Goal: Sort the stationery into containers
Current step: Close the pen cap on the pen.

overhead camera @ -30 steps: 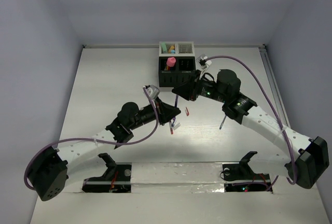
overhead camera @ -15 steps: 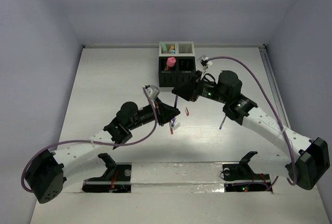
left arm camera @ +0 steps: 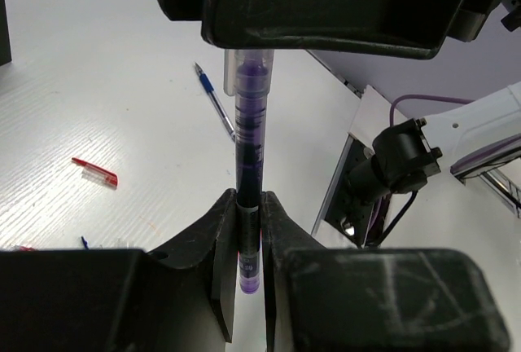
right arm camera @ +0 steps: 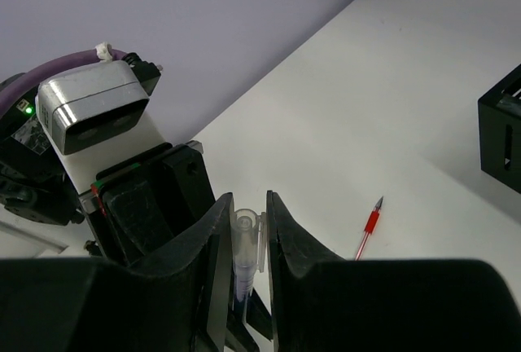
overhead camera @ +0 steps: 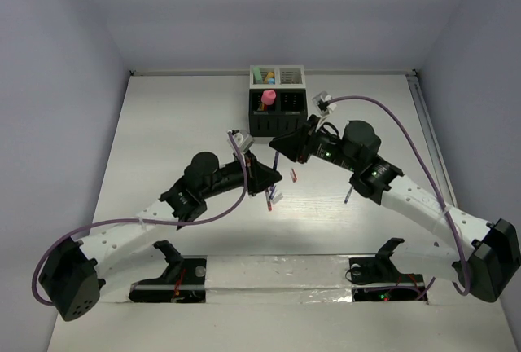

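Observation:
A thin purple pen is held in the air between both grippers. My left gripper is shut on its barrel, near the back end. My right gripper is shut on the pen's clear cap, which also shows in the left wrist view. The black box and white box stand joined at the back, with a pink marker and other markers inside. A red pen, a blue pen and a red bit lie on the table.
Another dark pen lies on the table right of centre. Small red, blue and white bits lie under my left gripper. The black box's corner shows at the right of the right wrist view. Purple cables loop over both arms.
Both arms have shifted slightly, the left wrist a little up and the right elbow a little to the front. The pen stays gripped between both grippers.

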Robot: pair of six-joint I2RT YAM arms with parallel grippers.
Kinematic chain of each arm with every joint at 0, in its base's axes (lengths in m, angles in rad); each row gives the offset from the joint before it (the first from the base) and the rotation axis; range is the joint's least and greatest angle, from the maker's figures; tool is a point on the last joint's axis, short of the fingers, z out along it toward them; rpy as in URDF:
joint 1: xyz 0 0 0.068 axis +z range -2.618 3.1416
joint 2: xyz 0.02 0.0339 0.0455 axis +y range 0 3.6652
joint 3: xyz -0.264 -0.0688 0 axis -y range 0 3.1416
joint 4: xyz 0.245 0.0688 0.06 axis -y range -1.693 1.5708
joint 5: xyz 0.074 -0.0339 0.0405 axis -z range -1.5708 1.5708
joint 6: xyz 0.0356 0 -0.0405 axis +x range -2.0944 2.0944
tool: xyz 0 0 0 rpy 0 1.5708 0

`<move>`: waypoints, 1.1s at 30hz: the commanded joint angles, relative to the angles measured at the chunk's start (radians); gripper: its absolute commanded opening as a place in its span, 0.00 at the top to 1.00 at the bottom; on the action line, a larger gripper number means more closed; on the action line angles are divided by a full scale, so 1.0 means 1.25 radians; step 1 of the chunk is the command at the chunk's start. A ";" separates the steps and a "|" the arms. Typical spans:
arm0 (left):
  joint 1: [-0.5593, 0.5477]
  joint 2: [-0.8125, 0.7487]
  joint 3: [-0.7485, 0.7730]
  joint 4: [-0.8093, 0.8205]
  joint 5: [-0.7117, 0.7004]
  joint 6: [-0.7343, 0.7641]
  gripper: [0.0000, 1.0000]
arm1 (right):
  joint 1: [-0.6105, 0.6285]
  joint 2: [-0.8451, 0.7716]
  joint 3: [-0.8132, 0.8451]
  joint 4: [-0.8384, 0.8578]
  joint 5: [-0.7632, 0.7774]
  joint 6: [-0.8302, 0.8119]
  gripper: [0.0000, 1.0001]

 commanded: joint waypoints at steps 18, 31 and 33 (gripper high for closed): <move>0.077 0.002 0.195 0.230 -0.052 0.002 1.00 | 0.095 0.089 -0.240 -0.072 -0.132 0.052 1.00; 0.125 0.018 0.227 0.232 -0.047 0.007 1.00 | 0.148 0.141 -0.300 -0.024 -0.140 0.111 1.00; 0.132 0.017 0.234 0.233 -0.044 0.005 1.00 | 0.148 0.162 -0.311 -0.016 -0.141 0.119 1.00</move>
